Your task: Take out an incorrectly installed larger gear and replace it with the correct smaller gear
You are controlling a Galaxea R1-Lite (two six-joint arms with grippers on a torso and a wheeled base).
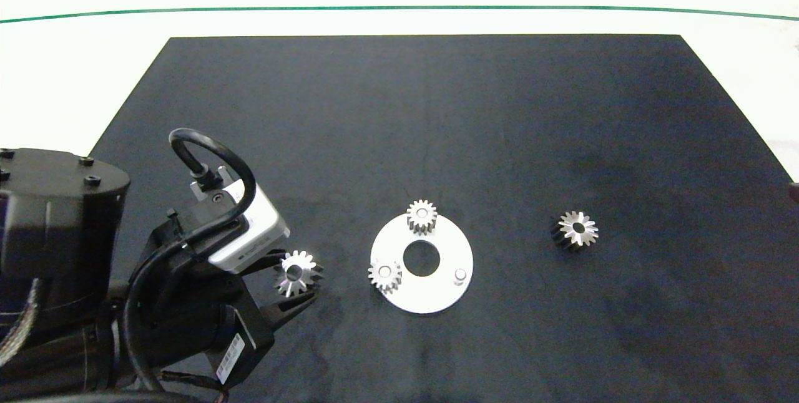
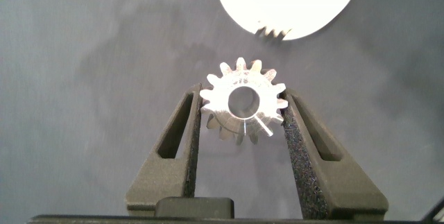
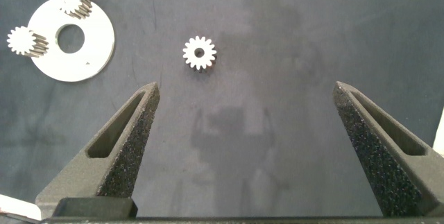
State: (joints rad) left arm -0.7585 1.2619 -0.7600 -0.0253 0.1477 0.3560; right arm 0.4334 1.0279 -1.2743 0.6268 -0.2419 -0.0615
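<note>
Dark matting covers the table. Off the round plate [image 1: 431, 297] to its right lies the larger gear [image 1: 575, 229], already removed. The left gripper [image 1: 299, 279] has its fingers clamped on the smaller gear [image 1: 297, 272], left of the plate; seating it on the bare peg [image 1: 460, 274] remains. The right gripper [image 3: 250, 148] hangs wide open.

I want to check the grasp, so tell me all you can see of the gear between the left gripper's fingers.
The smaller gear is bright silver metal with short blunt teeth and a round centre bore. It sits between the left gripper's two grey fingers, whose pads press its sides, over the black mat, left of the white disc.
</note>
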